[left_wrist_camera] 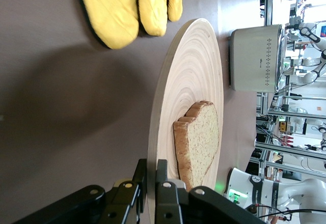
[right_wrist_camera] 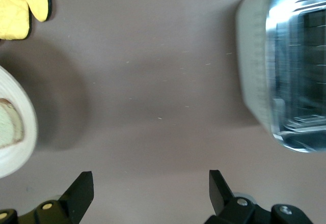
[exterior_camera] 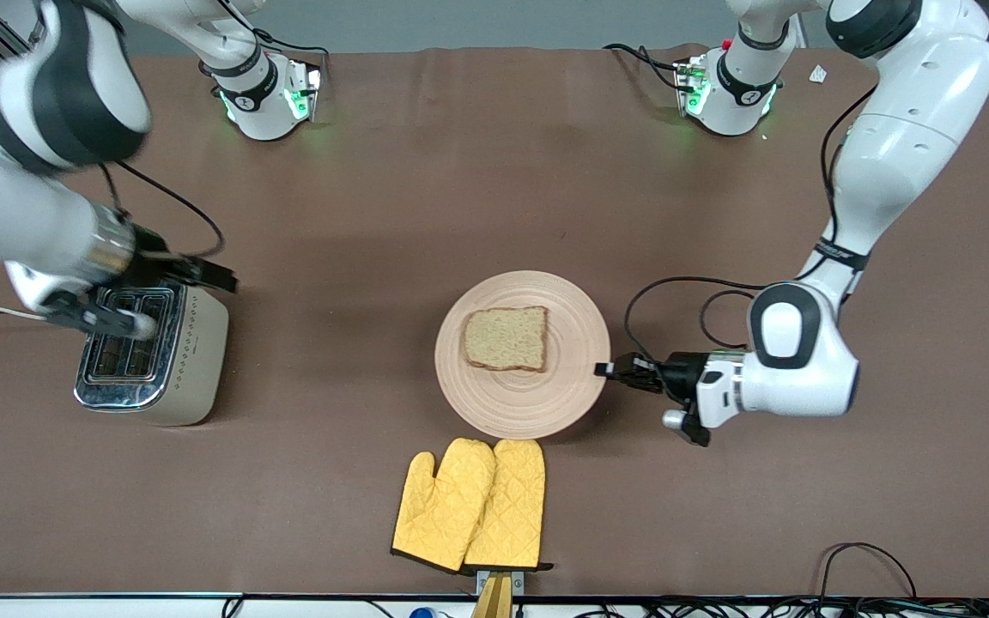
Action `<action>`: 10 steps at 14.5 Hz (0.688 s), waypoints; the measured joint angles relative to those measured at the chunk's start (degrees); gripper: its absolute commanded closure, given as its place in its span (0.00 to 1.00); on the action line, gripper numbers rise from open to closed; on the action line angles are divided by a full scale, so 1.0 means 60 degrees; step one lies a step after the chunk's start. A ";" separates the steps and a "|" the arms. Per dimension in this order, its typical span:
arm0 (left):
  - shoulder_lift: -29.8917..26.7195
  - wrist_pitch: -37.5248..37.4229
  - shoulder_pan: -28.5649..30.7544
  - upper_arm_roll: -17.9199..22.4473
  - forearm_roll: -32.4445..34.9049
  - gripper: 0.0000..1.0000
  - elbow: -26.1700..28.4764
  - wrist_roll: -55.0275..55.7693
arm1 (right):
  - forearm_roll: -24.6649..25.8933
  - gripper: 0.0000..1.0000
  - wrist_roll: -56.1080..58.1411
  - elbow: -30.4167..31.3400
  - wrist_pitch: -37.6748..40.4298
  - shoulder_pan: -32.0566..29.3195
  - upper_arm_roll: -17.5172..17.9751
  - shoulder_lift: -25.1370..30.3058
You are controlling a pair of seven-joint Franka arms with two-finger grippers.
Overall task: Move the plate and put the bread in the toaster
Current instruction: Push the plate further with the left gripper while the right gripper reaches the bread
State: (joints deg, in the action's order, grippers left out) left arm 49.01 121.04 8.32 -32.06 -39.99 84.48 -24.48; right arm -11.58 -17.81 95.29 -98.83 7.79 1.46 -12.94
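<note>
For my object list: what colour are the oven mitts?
Yellow, quilted oven mitts; clearest in the front view.

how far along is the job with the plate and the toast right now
Early stage. In hand: the left gripper has its fingers closed on the rim of the round pale wooden plate, which carries the tan bread slice. Nothing is finished: the bread is not in the cream toaster with the chrome top. The right gripper is open over the table beside the toaster. Left: moving the plate, then loading the bread.

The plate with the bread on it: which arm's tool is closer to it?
The left. Its tool is shut on the rim of the plate. The right tool hangs open over the toaster, toward the right arm's end.
</note>
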 measured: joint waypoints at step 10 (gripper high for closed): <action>0.0984 0.2264 -0.1236 0.0034 -0.2736 0.69 0.0945 -0.2481 | -0.1225 0.00 -0.1260 -0.0016 -0.1388 0.0764 -0.0001 -0.1706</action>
State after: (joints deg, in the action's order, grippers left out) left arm 54.92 134.62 0.90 -31.85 -56.41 90.15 -39.36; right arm -18.93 -25.37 95.19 -107.16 12.37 1.46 -23.18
